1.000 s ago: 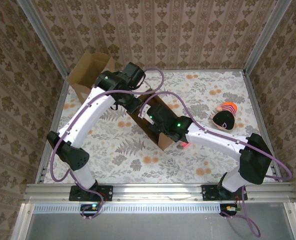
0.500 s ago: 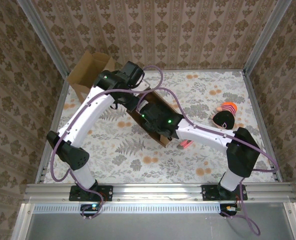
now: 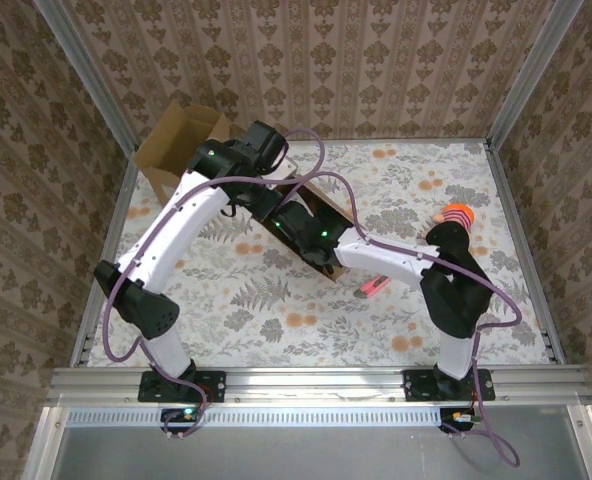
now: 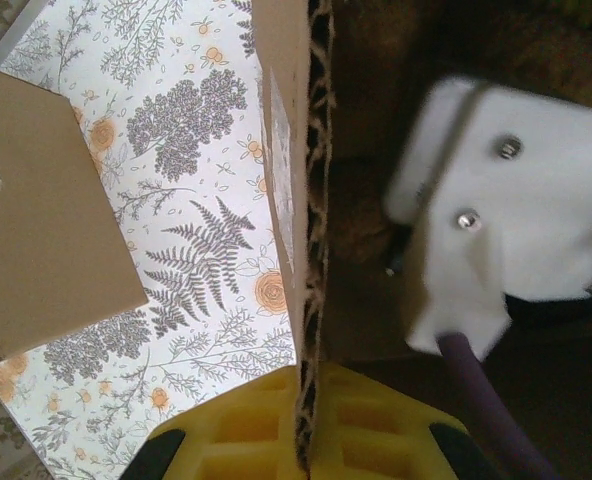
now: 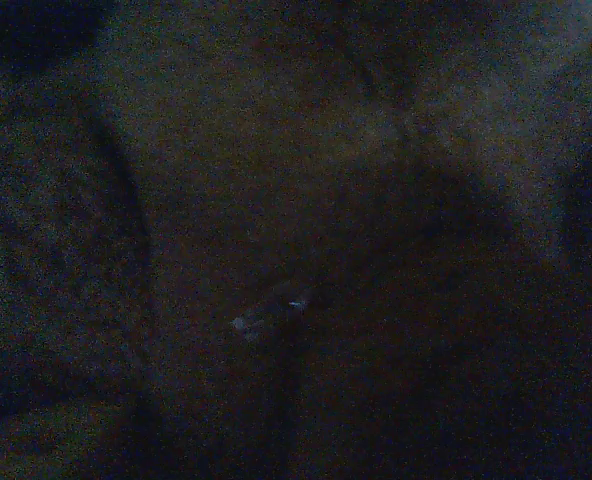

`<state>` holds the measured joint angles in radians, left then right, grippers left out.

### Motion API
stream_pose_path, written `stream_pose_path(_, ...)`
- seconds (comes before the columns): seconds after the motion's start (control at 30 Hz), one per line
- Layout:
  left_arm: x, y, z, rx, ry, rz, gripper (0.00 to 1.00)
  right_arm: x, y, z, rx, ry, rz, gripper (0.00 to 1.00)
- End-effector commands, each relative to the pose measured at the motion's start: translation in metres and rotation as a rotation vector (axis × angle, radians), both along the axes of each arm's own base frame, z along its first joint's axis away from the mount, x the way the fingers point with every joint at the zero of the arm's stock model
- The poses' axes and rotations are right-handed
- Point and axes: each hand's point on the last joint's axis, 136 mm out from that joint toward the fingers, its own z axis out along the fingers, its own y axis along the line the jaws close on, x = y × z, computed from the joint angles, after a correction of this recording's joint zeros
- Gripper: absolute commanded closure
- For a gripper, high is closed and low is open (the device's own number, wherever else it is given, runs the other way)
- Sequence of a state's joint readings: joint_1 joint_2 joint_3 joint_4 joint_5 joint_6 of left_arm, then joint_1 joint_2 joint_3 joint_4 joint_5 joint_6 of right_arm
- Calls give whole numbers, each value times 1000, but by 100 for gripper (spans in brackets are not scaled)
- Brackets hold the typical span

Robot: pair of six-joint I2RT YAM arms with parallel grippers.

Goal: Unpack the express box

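The express box (image 3: 324, 266) is a brown cardboard carton lying open at the table's middle. My left gripper (image 4: 311, 440) is shut on the box's wall (image 4: 314, 200), one yellow pad on each side of the corrugated edge; from above it sits at the box's far-left end. My right arm's white wrist (image 4: 516, 220) reaches deep inside the box (image 3: 316, 232). The right wrist view is almost black, so I cannot make out the right jaws or anything between them.
A second open cardboard box (image 3: 181, 145) stands at the far left corner. A black plush toy with an orange cap (image 3: 454, 222) lies at the right, partly under my right elbow. A small pink item (image 3: 372, 288) lies on the floral cloth in front of the box.
My right arm has pushed further left and deeper into the box, its elbow swinging over toward the plush toy. The pink item now lies uncovered. The left arm has held still.
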<state>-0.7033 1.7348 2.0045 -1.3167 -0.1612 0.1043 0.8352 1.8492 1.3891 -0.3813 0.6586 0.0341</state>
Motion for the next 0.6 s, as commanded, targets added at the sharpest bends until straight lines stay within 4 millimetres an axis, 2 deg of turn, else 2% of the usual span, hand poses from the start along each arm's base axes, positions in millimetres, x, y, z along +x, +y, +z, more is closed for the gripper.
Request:
stream_pose_path(0.0,-24,-13,9,-43,50,-66,100,13,-25,-36,-3,54,-123,39)
stream_pose_path(0.13,-24,-11,8,-32,47,-64,100,14,-26,-38,28,64,-127,66)
stream_pose_path(0.2,-23,-10,7,-25,48,-60,100,13,-24,-36,45,64,-119,77)
stream_pose_path(0.3,-22,-8,5,-19,49,-48,100,11,-23,-25,77,54,-102,99)
stream_pose_path(0.57,-19,-6,-1,-29,73,7,100,-3,-13,19,225,20,-6,100)
